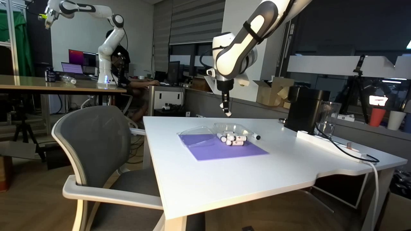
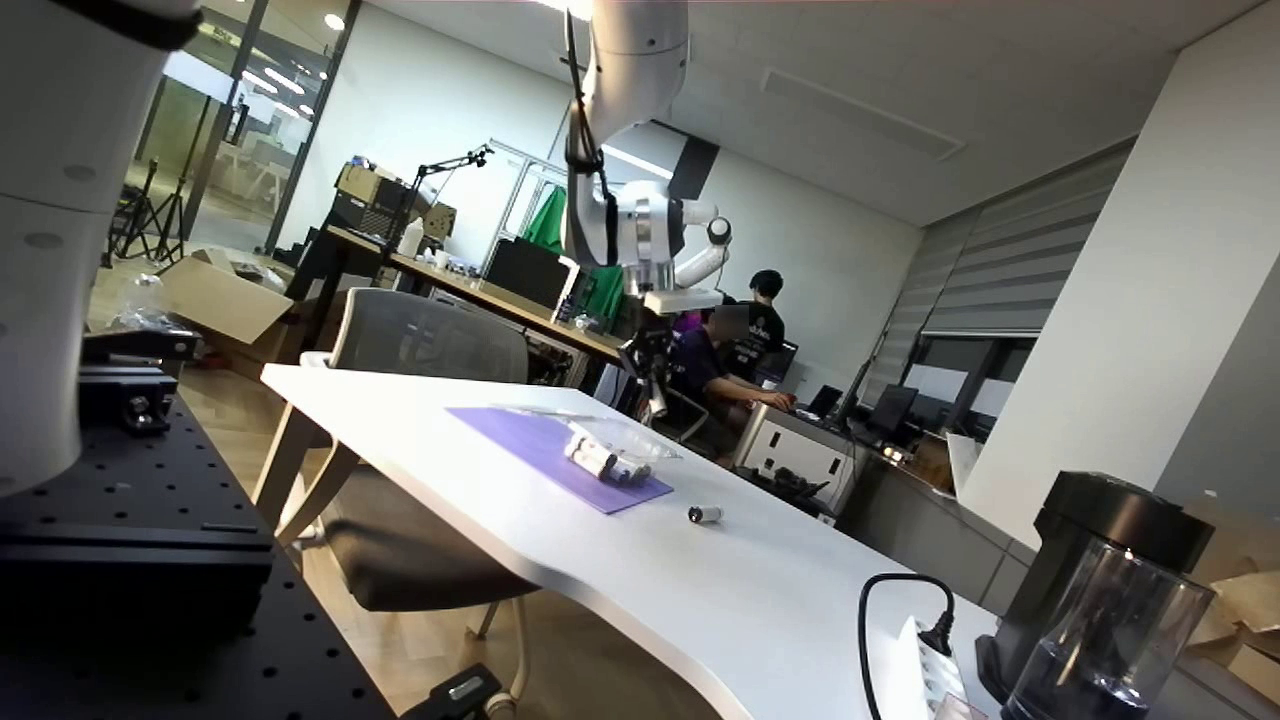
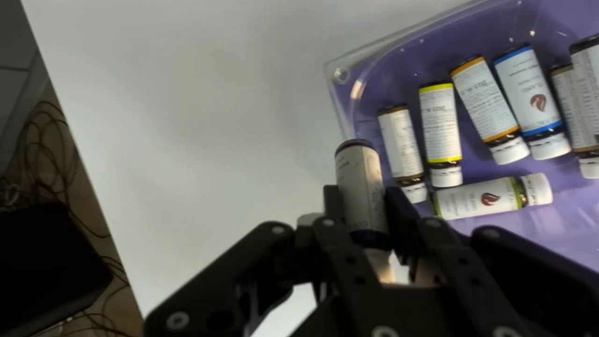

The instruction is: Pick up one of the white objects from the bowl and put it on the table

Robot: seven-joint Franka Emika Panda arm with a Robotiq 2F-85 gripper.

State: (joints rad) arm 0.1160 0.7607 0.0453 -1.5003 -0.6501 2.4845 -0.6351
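Claw [image 3: 365, 203] holding vial [image 3: 359, 173] above table [image 3: 210, 140], bowl [image 3: 345, 110] of vials [image 3: 528, 91], coloured label bands [image 3: 436, 87] (wrist view only)

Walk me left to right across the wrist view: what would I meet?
Floor cables, the white table, the bottle held in the gripper, a brown-edged bottle, a yellow-banded bottle, an orange-banded bottle, a blue-banded bottle, then the bottles at the right edge.

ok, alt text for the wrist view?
Black gripper holding a white-labelled vial near center. At right, a clear bowl with purple showing through holds more vials; at left, the white table, with cables beyond its edge.
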